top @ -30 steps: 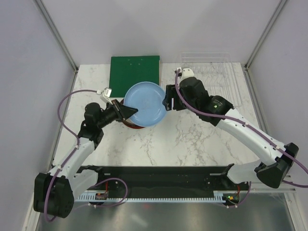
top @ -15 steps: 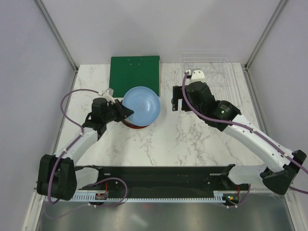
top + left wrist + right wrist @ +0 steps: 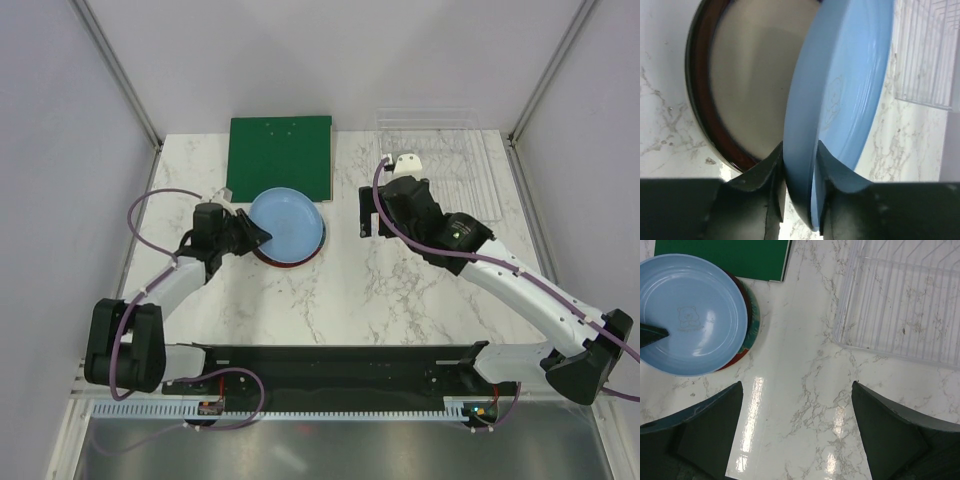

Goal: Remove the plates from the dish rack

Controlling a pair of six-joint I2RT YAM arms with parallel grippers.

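The plain light blue plate (image 3: 288, 225) lies low over a stack of two plates left of the table's middle. My left gripper (image 3: 254, 237) is shut on its left rim. In the left wrist view my gripper (image 3: 800, 152) pinches the blue plate (image 3: 850, 85), still tilted above the dark red-rimmed plate with beige centre (image 3: 745, 85). The right wrist view shows the blue plate (image 3: 690, 315) over the red, teal-patterned plate's edge (image 3: 753, 322). My right gripper (image 3: 362, 213) is open and empty (image 3: 797, 390) above bare marble. The clear dish rack (image 3: 440, 150) holds no plates.
The flat green square board (image 3: 280, 145) lies at the back, just behind the plate stack, and also shows in the right wrist view (image 3: 725, 257). The rack (image 3: 905, 305) sits at the back right. Grey walls close the sides and back.
My left gripper has lowered the blue plate from a raised tilt to nearly flat over the stack. My right gripper has drawn back to the right, away from the plate.
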